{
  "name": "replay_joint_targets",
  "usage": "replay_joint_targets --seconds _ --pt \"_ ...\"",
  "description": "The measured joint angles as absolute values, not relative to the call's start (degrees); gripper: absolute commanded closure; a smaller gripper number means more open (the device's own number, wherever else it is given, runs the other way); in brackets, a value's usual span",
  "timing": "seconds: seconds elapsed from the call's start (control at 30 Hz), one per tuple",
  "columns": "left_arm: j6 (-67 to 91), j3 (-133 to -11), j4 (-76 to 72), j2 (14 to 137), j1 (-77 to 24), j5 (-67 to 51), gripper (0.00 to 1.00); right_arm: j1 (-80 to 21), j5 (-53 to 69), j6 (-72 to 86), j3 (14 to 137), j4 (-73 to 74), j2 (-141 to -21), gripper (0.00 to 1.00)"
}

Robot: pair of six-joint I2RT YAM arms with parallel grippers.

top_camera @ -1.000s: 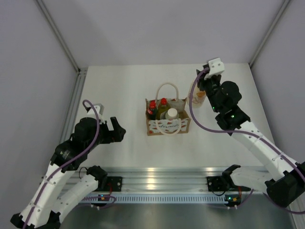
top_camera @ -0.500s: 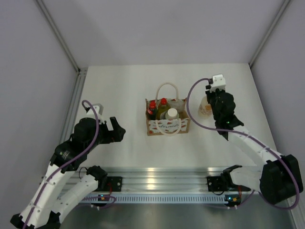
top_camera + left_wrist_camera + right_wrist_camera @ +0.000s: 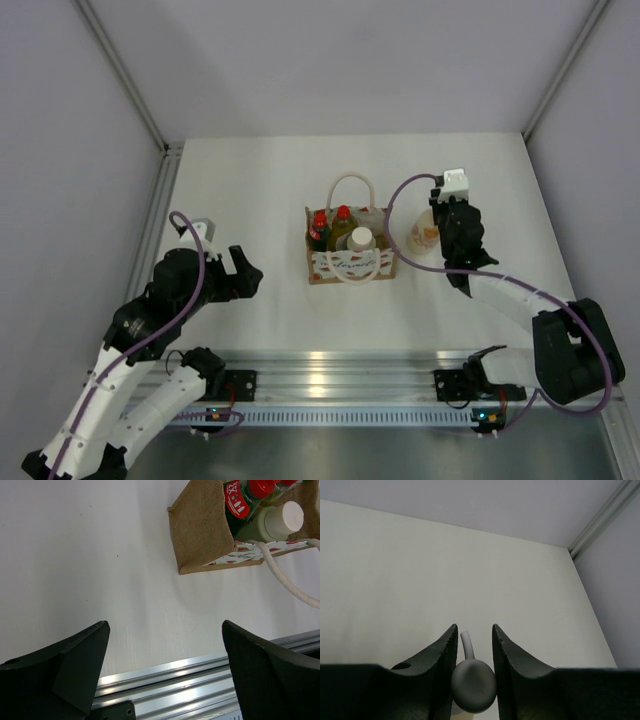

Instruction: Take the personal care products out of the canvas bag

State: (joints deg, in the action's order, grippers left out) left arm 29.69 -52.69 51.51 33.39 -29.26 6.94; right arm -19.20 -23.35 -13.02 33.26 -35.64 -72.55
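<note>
The tan canvas bag [image 3: 322,263] stands at the table's middle with cream loop handles; it also shows in the left wrist view [image 3: 200,527]. Inside it stand a dark green bottle with a red cap [image 3: 319,228], a yellow bottle with a red cap [image 3: 342,222] and a pale green bottle with a white cap [image 3: 360,240]. My right gripper [image 3: 474,642] is shut on the pump head [image 3: 473,685] of the cream pump bottle [image 3: 422,232], which is right of the bag, low over the table. My left gripper [image 3: 246,272] is open and empty, left of the bag.
An aluminium rail [image 3: 330,365] runs along the table's near edge. Grey walls with metal corner posts [image 3: 120,75] enclose the table on three sides. The right arm's cable [image 3: 395,215] loops between the bag and the pump bottle.
My right gripper has carried the cream pump bottle down and slightly towards me, right of the bag. The left arm has hardly moved.
</note>
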Motion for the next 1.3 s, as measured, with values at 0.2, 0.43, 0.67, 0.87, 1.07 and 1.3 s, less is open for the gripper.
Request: replay_joint_targets --seconds 0.2,0.43,0.67,0.87,1.07,1.3 --pt "29.74 -52.69 51.51 33.36 -29.26 6.96 0.02 -19.2 -23.4 -12.99 32.53 -36.64 -72.62 1.0" --pt "29.89 -52.66 51.51 32.99 -29.26 6.96 0.02 -19.22 -23.7 -13.06 32.69 -37.26 -73.54 0.78" --pt "29.89 -52.66 51.51 32.73 -29.26 6.96 0.02 -19.35 -23.94 -11.92 33.21 -38.02 -73.91 0.5" --pt "29.89 -52.66 51.51 32.71 -29.26 6.96 0.02 -19.35 -23.92 -10.57 34.63 -37.87 -73.87 0.46" --pt "29.89 -52.66 51.51 32.71 -29.26 6.96 0.02 -19.35 -22.37 -8.84 35.18 -36.18 -70.5 0.27" --pt "29.89 -52.66 51.51 32.73 -29.26 6.96 0.02 -19.38 -18.79 -5.39 41.1 -28.91 -63.44 0.19"
